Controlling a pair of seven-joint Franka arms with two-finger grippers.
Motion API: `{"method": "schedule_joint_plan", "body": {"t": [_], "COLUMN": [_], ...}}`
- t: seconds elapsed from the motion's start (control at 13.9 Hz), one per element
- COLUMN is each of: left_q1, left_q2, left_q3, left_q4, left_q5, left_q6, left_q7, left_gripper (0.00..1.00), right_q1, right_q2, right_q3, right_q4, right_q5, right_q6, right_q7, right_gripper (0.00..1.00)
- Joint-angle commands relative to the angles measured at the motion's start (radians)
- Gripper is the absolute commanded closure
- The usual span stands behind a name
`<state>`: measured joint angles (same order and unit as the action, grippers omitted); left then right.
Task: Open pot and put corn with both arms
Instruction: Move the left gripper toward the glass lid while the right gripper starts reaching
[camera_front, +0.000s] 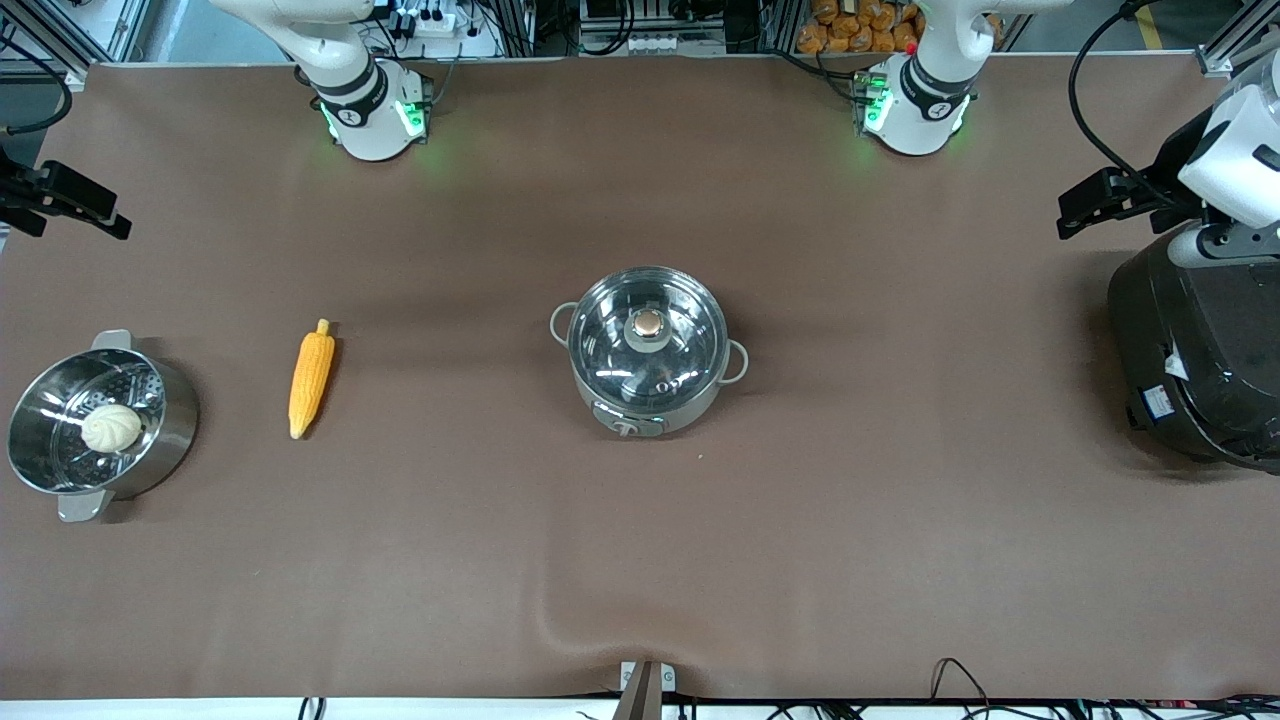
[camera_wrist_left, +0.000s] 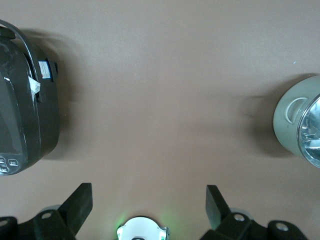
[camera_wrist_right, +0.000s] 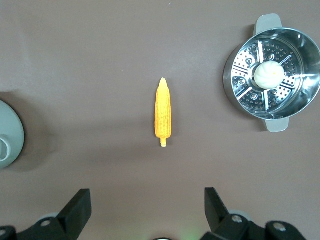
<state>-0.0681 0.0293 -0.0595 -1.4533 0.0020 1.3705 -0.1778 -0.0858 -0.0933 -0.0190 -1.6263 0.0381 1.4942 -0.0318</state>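
We see a wide brown cloth-covered table (camera_front: 900, 520), wrinkled at its near edge, with cluttered aluminium-framed shelving (camera_front: 640, 25) along its top edge.

Pot (camera_front: 649, 350) mid-table; corn (camera_front: 311, 377) btwn pot & steamer (camera_front: 100, 424); bun (camera_front: 111, 428) in steamer.

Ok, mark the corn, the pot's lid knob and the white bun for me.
corn (camera_front: 311, 378), front view, middle of the cob.
lid knob (camera_front: 648, 323), front view, copper-coloured top.
bun (camera_wrist_right: 269, 73), right wrist view, its centre, in the steamer pot.
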Motion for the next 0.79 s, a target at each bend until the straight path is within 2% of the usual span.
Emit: {"method": "schedule_joint_plan", "body": {"t": [0.0,0.43,0.58,0.72], "left_q1": [0.001,-0.007,-0.053,-0.12], "left_q2": [0.001,0.027,0.073,0.102], "left_q3": [-0.005,-0.002,-0.023,-0.034], "left_q4": [0.017,0.036,0.065,0.073], "left_q5": [0.004,-0.002,-0.004,-0.02], "left_q6": [-0.021,-0.019,-0.018,0.013], "left_q7": [0.023,0.014,0.003,-0.102], "left_gripper": [0.0,0.0,0.0,0.0], "right_q1": [-0.006,0.008,0.009,0.008], "right_q2": [-0.028,-0.029,-0.039,-0.046], "right_q3": [0.013,0.016,0.014,0.014], "right_q4": [-0.024,-0.041,-0.064,-0.072], "right_q5": [-0.003,-0.003,-0.003,-0.003], "right_q6": [0.015,0.038,0.046,0.046], "right_q7": [0.018,0.018,0.018,0.018], "right_gripper": [0.0,0.0,0.0,0.0]}}
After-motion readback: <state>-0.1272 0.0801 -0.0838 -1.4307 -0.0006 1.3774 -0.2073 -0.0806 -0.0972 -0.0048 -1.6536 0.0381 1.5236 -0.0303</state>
